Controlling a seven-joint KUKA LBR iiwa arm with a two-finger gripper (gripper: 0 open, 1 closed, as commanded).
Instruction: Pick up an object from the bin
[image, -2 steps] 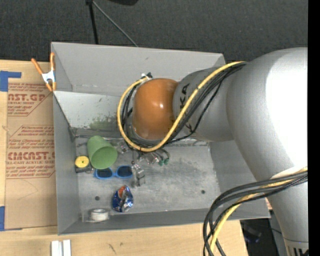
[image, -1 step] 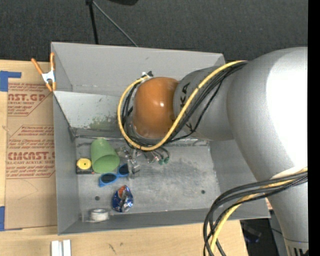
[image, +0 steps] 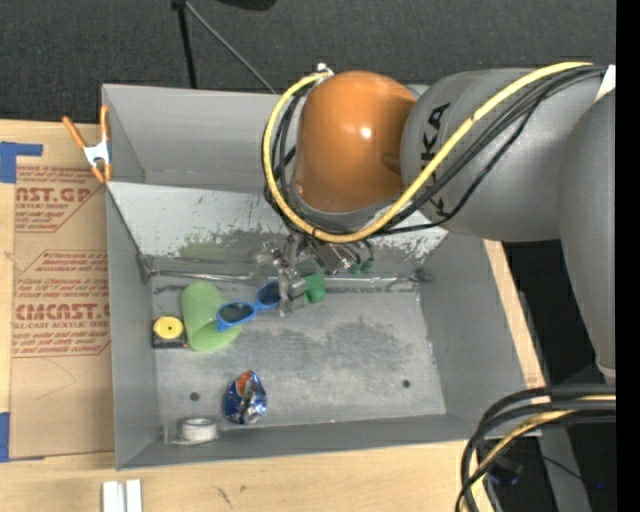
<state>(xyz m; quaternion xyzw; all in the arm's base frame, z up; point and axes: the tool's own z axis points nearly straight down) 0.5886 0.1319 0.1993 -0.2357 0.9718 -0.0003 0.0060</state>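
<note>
My gripper hangs below the orange dome at the back middle of the bin, its fingertips down at the bin floor. They stand at the right end of a pair of blue sunglasses with dark lenses, beside a small dark green piece. A light green cup-shaped thing lies just left of the blue sunglasses, touching it. Whether anything sits between the fingers is hidden.
A yellow and black tape measure lies by the left wall. A crumpled blue and silver wrapper and a small white roll lie near the front left. The arm and dome cover the back right.
</note>
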